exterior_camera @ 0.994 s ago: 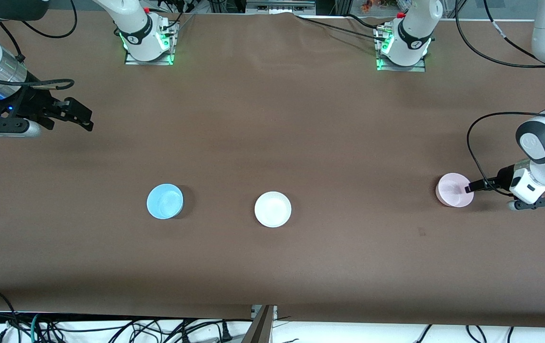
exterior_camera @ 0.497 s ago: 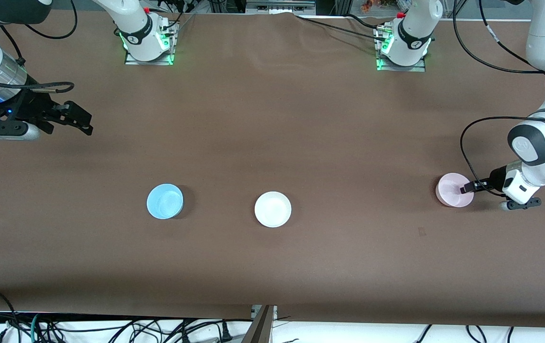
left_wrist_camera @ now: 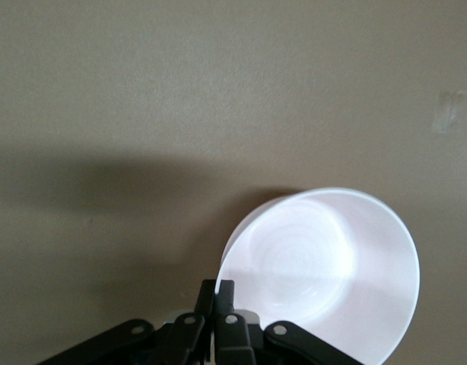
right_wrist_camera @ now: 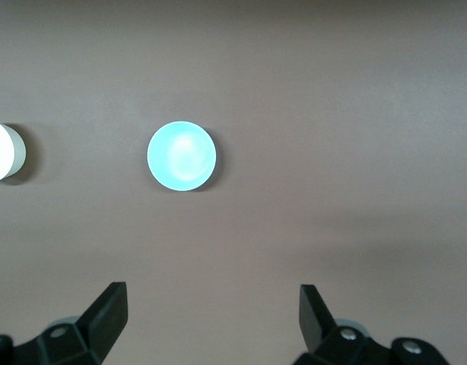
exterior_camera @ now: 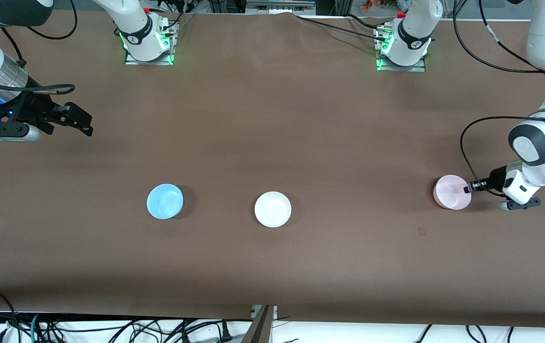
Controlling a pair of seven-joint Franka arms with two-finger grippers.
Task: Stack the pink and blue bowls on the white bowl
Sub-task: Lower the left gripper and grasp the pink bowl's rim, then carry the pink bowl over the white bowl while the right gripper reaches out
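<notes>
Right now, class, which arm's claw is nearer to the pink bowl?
The left. The left claw is shut on the rim of the pink bowl. The right claw waits open over bare table at the right arm's end, well away from it.

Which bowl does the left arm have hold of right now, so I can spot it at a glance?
Three small bowls sit in a row on the brown table. The one at the left arm's end is the pink bowl, and the left gripper is shut on its rim. Unlike the white bowl in the middle and the blue bowl, it is pale pink and has a gripper on it.
</notes>
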